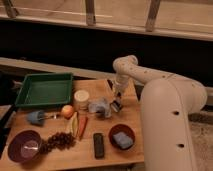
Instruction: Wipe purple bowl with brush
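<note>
Gripper [116,104] low, far right by brush [109,84]; jaws together, hold unclear; purple bowl [25,146] near left, unwiped

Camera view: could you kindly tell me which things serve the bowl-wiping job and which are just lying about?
Job: round purple bowl, front left; slim black-handled brush; robot's hand, shut, beside it.
Lying about: green rectangular tray, dark red bowl with sponge, flat black bar, orange carrot.

The claw [116,104], closed, is low at the right of the counter [129,114], beside a grey lump [100,107]. Toward the purple bowl [25,146] lie a carrot [82,126], an apple [67,111] and grapes [60,140]; above them the way is open. Bare wood lies right of the claw.
</note>
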